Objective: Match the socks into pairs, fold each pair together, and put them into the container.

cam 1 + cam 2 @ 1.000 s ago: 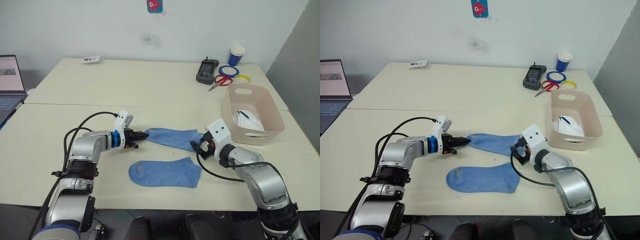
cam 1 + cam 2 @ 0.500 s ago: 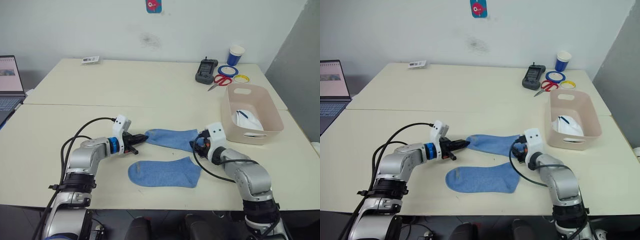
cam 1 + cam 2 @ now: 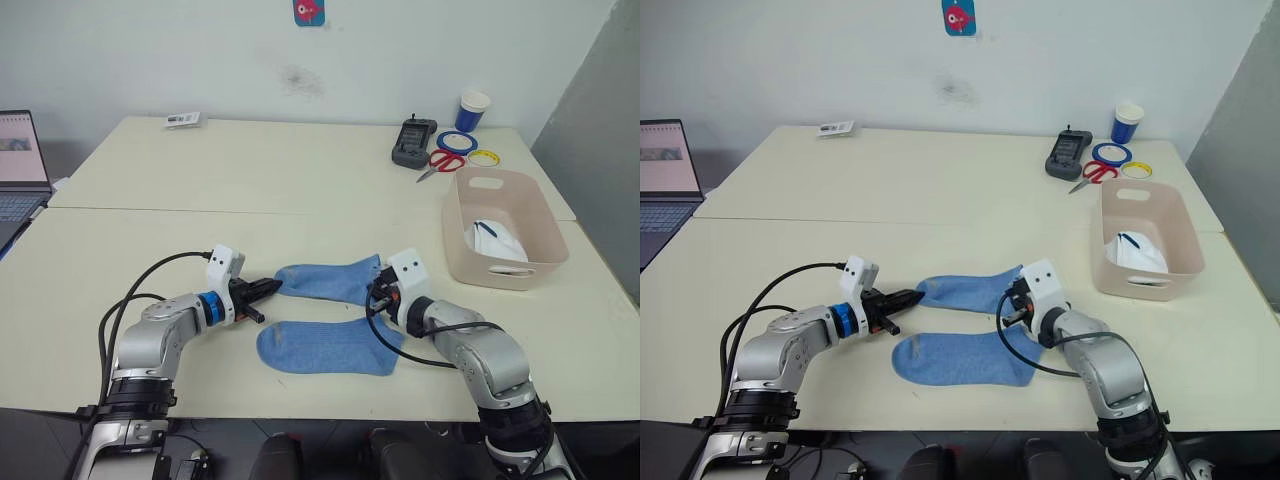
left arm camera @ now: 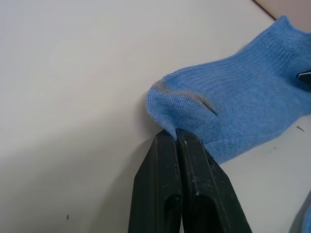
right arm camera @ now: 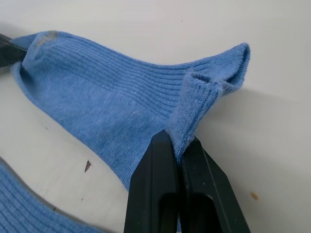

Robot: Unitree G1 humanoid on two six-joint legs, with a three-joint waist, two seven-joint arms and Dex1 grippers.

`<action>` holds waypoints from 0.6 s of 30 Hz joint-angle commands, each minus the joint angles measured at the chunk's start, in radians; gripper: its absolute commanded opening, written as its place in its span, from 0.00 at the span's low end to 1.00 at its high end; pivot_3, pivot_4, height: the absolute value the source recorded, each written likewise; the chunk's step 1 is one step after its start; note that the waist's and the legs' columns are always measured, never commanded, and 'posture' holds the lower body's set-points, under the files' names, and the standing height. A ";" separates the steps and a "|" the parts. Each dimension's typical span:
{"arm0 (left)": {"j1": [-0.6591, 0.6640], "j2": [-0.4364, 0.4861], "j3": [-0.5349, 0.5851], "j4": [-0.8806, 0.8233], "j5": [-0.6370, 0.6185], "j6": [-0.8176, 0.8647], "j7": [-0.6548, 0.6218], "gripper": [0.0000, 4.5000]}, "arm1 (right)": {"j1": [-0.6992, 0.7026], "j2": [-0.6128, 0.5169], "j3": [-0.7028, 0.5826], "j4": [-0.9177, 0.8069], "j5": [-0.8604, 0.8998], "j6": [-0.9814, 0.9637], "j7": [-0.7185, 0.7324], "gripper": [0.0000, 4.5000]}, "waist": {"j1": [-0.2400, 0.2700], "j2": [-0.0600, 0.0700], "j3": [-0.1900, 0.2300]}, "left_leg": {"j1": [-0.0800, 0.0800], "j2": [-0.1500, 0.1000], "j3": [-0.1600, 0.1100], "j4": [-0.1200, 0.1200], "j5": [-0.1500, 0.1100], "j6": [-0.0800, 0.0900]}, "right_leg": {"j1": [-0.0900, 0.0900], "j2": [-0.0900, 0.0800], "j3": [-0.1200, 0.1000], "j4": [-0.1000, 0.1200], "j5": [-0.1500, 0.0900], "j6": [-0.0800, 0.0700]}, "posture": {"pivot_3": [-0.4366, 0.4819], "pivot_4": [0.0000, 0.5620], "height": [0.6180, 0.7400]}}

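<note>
A soft light blue ankle sock point(image 3: 325, 281) is stretched out just above the cream table point(image 3: 300, 190), held at both ends. The left gripper point(image 4: 175, 137) has its 2 black fingers pinched tight on the toe end. The right gripper point(image 5: 177, 141) has its fingers squeezed on the cuff end. A second light blue sock point(image 3: 325, 346) lies flat on the table, just in front of the held one. The pale pink plastic bin point(image 3: 500, 268) sits off to the right, with folded white socks point(image 3: 493, 241) inside it.
</note>
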 commanded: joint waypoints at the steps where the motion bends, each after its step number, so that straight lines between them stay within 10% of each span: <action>1: -0.050 0.035 0.057 -0.076 -0.076 0.046 -0.016 0.00 | -0.031 -0.001 -0.061 -0.110 0.050 0.018 0.008 0.00 | 0.000 0.000 0.000 | 0.000 0.000 0.000 0.000 0.000 0.000 | 0.000 0.000 0.000 0.000 0.000 0.000 | 0.48 0.27 0.93; 11: -0.044 0.061 0.017 -0.108 -0.119 0.132 -0.012 0.00 | 0.026 0.004 -0.121 -0.143 0.110 0.132 -0.029 0.00 | -0.001 0.000 0.000 | 0.001 0.000 0.000 -0.001 0.000 0.000 | 0.001 0.000 0.000 -0.001 0.000 0.000 | 0.48 0.27 0.93; 18: -0.006 0.040 -0.022 -0.081 -0.076 0.073 0.012 0.00 | 0.046 -0.012 -0.125 -0.124 0.119 0.131 -0.046 0.47 | -0.001 0.000 0.000 | 0.002 0.000 0.000 -0.001 0.000 0.000 | 0.001 0.000 0.000 -0.001 0.000 0.000 | 0.48 0.27 0.93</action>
